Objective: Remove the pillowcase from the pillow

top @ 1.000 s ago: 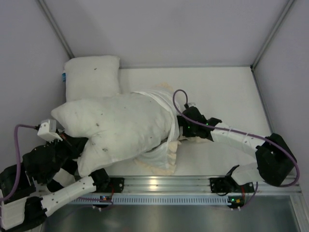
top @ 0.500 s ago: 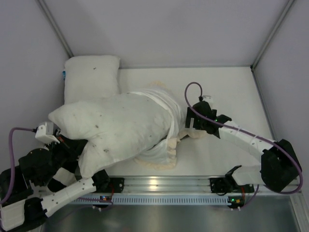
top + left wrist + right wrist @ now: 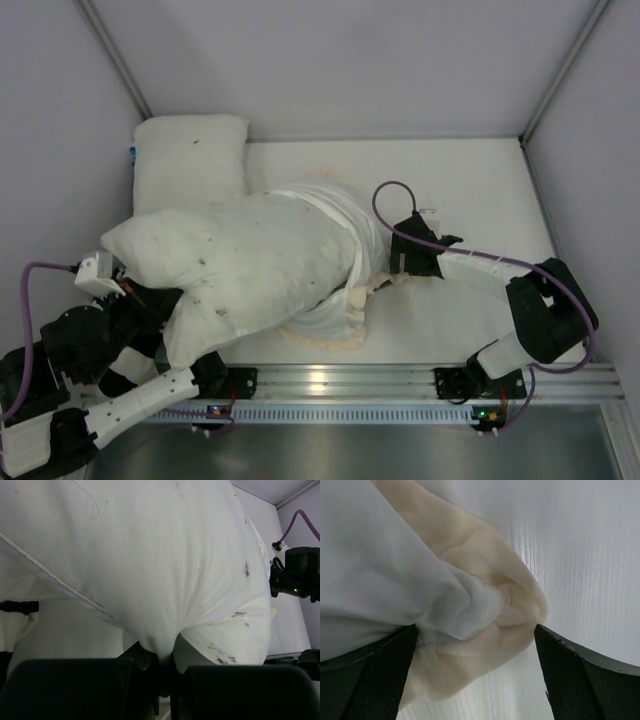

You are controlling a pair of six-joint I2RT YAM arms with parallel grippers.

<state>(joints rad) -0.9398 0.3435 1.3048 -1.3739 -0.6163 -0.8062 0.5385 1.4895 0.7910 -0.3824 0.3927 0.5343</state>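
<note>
Left claw (image 3: 161, 664): from above, you lose it under the pillow (image 3: 250, 260).
Pillowcase (image 3: 340, 215): its lower layer lies hidden beneath the pillow; your right wrist view cuts it off at top and left.
Right claw (image 3: 477, 680): fingers cropped by the bottom edge.

white pillow (image 3: 240, 262) with scattered dark specks; white pillowcase (image 3: 345, 215) with cream ruffled trim

1 overhead view faces down; 2 wrist views sit close, sharing its pillow (image 3: 250, 260) and pillowcase (image 3: 335, 312).
</note>
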